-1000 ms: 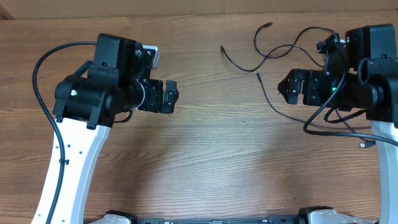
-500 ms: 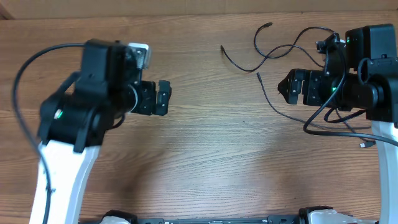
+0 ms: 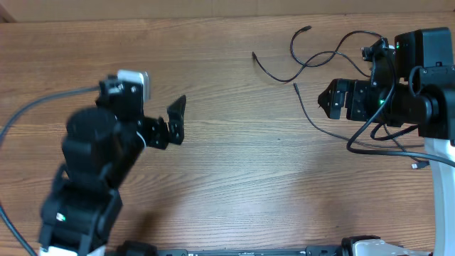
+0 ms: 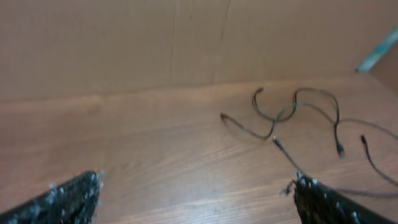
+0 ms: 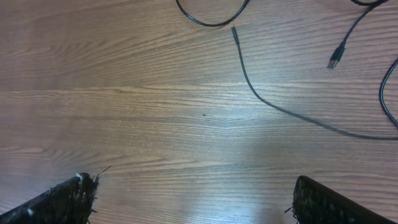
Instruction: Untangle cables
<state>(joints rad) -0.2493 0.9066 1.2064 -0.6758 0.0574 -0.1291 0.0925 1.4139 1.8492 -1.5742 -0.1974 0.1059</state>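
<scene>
Thin black cables (image 3: 313, 57) lie tangled on the wooden table at the far right, with plug tips at the upper ends; one strand (image 3: 313, 117) runs down towards the right arm. They also show in the left wrist view (image 4: 292, 115) and the right wrist view (image 5: 267, 99). My left gripper (image 3: 176, 121) is open and empty at the left centre, well apart from the cables. My right gripper (image 3: 328, 99) is open and empty, just right of the cable strand.
A brown wall (image 4: 186, 43) borders the table's far edge. Thicker black arm cables (image 3: 384, 135) hang by the right arm. A small plug end (image 3: 415, 166) lies at the right edge.
My left arm has swung back towards the front left and turned, its gripper shifting slightly left and rising. The right arm and cables have not moved.
</scene>
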